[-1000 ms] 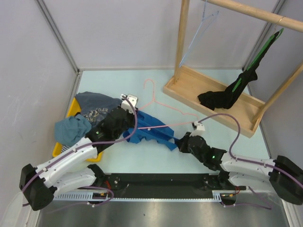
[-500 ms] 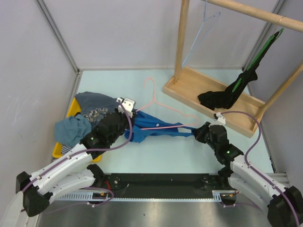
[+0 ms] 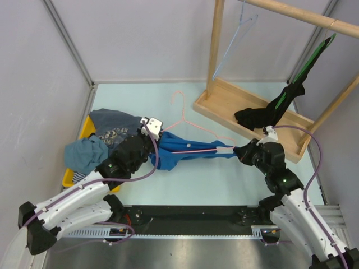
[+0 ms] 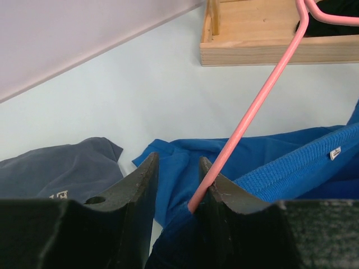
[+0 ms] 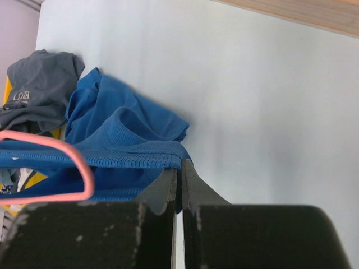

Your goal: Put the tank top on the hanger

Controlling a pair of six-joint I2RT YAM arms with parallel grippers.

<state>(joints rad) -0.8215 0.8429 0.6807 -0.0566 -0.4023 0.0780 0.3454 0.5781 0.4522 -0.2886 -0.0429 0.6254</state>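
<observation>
Pinching tank top (image 3: 182, 150) edge, right tool (image 5: 179, 178)

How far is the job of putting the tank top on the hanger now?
Done: the tank top is over the hanger's left end; the hanger has its hook and upper arms bare. In hand: the right gripper pinches the tank top, stretched toward the left gripper, which has the hanger wire between its fingers. Left: getting the tank top over the hanger's right end.
</observation>
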